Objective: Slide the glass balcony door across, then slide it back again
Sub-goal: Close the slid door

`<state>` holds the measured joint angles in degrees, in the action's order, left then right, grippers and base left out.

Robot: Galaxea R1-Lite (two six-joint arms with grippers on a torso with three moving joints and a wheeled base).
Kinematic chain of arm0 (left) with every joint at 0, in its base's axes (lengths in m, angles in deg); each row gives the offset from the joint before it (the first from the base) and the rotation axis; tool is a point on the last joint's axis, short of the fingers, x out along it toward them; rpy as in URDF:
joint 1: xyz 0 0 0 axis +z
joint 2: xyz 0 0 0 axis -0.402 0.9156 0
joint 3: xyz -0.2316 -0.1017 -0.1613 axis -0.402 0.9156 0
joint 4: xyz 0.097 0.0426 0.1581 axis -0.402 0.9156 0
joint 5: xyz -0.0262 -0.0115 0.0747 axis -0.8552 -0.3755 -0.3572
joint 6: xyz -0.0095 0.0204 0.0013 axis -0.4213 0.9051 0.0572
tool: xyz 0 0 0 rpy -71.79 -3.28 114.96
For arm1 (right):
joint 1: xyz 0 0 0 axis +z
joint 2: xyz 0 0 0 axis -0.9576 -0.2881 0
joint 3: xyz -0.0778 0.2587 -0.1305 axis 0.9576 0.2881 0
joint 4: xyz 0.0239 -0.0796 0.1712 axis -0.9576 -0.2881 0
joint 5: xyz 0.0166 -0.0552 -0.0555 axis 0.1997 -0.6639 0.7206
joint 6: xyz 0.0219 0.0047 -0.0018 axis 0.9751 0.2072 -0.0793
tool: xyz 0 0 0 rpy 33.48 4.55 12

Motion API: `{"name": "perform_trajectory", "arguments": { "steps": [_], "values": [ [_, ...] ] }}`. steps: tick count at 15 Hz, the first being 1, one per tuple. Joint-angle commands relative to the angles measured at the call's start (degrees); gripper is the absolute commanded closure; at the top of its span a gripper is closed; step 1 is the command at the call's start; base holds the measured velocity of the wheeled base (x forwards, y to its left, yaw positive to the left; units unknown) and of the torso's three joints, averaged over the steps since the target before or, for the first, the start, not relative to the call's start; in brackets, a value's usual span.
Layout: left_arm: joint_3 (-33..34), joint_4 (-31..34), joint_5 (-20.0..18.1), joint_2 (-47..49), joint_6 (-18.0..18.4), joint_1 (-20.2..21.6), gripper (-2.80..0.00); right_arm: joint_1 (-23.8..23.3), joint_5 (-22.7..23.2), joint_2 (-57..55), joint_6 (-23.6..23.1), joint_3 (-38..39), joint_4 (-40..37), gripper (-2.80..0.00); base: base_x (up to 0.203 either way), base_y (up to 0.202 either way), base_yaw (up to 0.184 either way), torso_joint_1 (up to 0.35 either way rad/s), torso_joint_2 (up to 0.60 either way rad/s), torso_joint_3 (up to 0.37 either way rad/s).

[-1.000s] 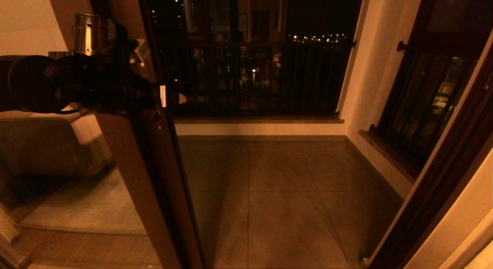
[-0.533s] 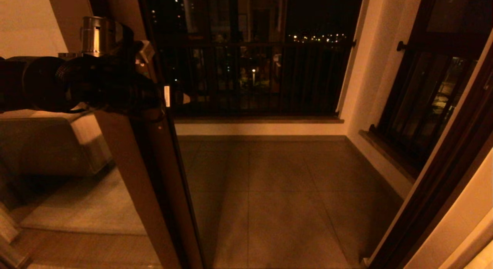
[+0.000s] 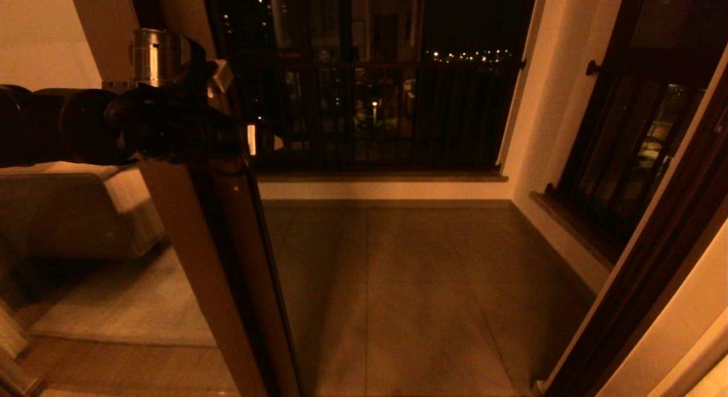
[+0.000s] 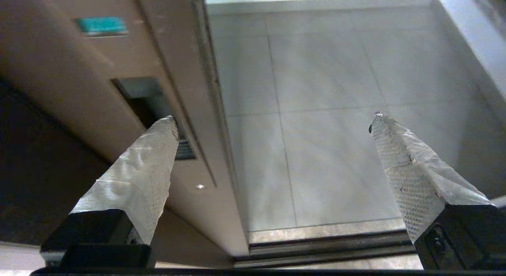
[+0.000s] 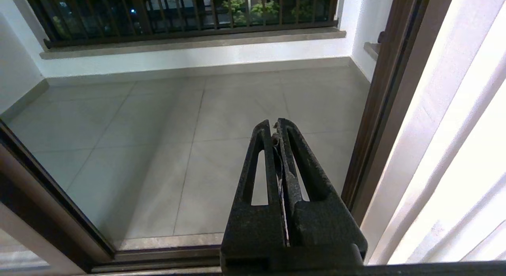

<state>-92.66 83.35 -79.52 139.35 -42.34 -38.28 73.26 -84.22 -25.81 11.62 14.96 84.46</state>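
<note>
The door [image 3: 227,260] is standing open; the left hand [image 4: 272,121], gaping and holding nothing, is straddling its edge to slide it back.

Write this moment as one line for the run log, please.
left gripper: open, one finger at handle slot | glass balcony door: at left, doorway open | right gripper: shut, parked
</note>
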Motion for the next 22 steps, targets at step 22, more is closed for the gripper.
{"name": "perform_trajectory", "arguments": {
  "steps": [22],
  "values": [
    [-2.2,-0.2,-0.9,2.5,-0.2,-5.1,-2.80,0.0,0.0,0.0,0.0,0.0,0.0,0.00,0.000,0.000,0.000,0.000,0.00,0.000]
  ]
}}
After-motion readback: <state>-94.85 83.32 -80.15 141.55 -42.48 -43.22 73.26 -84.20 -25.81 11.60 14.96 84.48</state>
